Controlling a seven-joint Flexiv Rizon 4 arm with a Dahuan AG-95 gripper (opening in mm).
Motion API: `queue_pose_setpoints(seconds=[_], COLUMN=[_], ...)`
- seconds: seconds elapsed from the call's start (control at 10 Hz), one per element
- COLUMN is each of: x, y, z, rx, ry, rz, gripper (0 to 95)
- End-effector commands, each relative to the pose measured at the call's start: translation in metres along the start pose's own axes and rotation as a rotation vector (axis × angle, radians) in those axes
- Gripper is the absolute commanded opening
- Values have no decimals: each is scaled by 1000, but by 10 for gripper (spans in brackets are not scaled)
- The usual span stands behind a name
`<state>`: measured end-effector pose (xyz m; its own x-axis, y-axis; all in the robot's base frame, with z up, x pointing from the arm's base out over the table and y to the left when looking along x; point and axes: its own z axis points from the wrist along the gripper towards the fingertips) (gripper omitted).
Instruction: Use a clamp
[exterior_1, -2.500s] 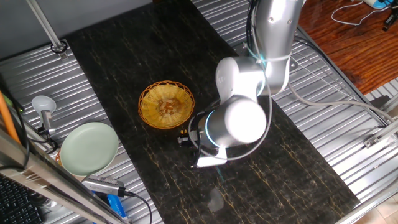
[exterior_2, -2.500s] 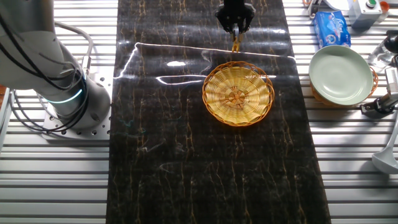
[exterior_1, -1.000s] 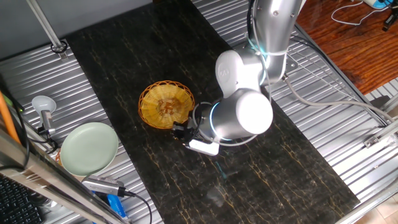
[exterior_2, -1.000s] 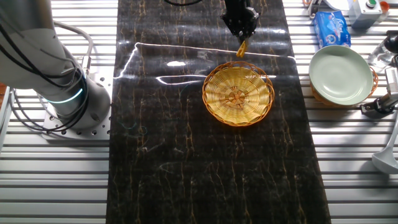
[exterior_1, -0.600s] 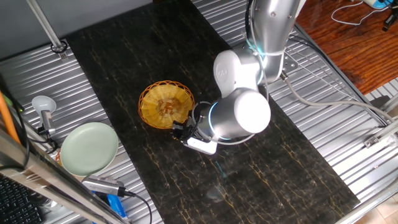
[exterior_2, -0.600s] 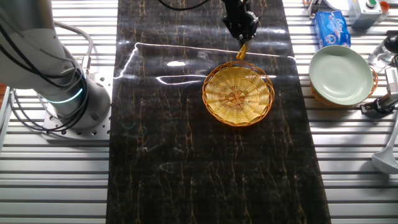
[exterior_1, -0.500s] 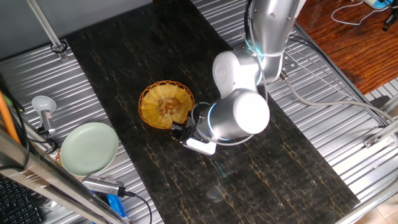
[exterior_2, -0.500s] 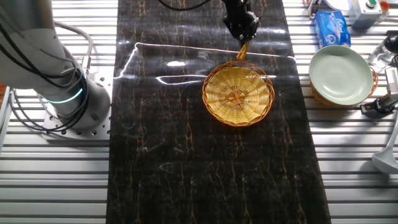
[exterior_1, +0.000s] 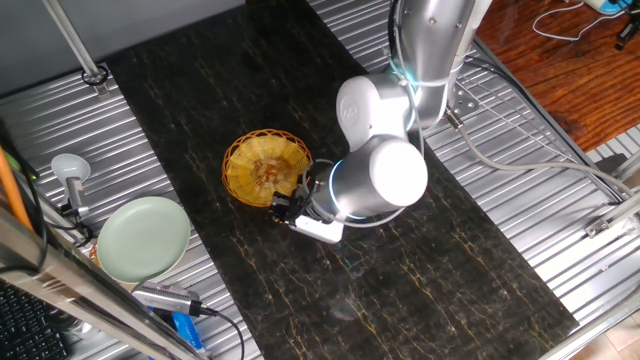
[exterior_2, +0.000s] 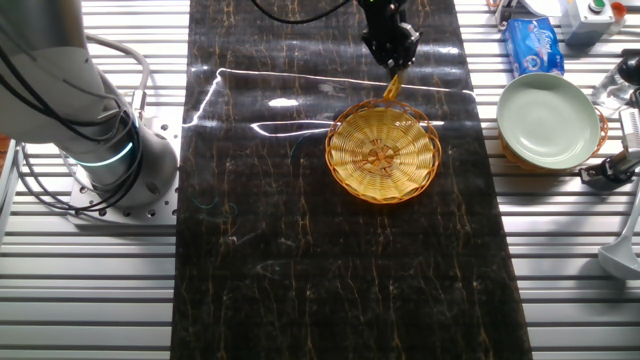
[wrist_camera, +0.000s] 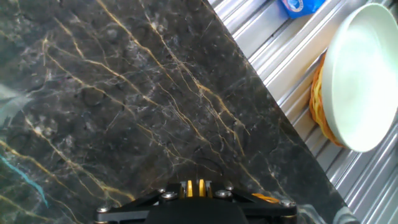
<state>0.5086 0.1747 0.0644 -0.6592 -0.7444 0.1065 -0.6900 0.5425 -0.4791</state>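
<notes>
The other fixed view gives us the clearest read. Largest first: the dark marbled worktop (exterior_2: 300, 250), then the arm's base (exterior_2: 95, 130) at its left edge, then the round woven basket (exterior_2: 384, 150) mid-worktop, a pale green plate (exterior_2: 548, 120) off to the right on the metal slats, and a blue packet (exterior_2: 535, 45) beyond it. Writing on the packet is too small to read; we see no other labels.

The end effector (exterior_2: 390, 45) hangs just past the far rim of the basket. The gripper's yellow fingers point toward the basket, slightly tilted, their tips at or just over the rim; we can't tell if they touch.

In one fixed view, the arm's bulky wrist (exterior_1: 375, 180) hides most of this; the end effector (exterior_1: 285, 208) sits at the basket (exterior_1: 265, 168) edge nearest the arm.

The hand view shows only a sliver of orange, likely the basket's rim, at the bottom edge, plus worktop (wrist_camera: 124, 93) and plate (wrist_camera: 360, 74).

We judge the coming move turns on getting the gripper's fingers onto the basket rim directly beneath them.
</notes>
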Motion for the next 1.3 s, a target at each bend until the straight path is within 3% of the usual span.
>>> queue_pose_setpoints(seconds=[0.1,0.3,0.5,1.3], x=[0,0,2,12], y=[0,0,-2,-10], z=[1,1,1,-1], rx=[3,-2,-26,-40], ry=[-1,-5,-27,-71], rz=[17,50,116,254], gripper=[0,0,0,0])
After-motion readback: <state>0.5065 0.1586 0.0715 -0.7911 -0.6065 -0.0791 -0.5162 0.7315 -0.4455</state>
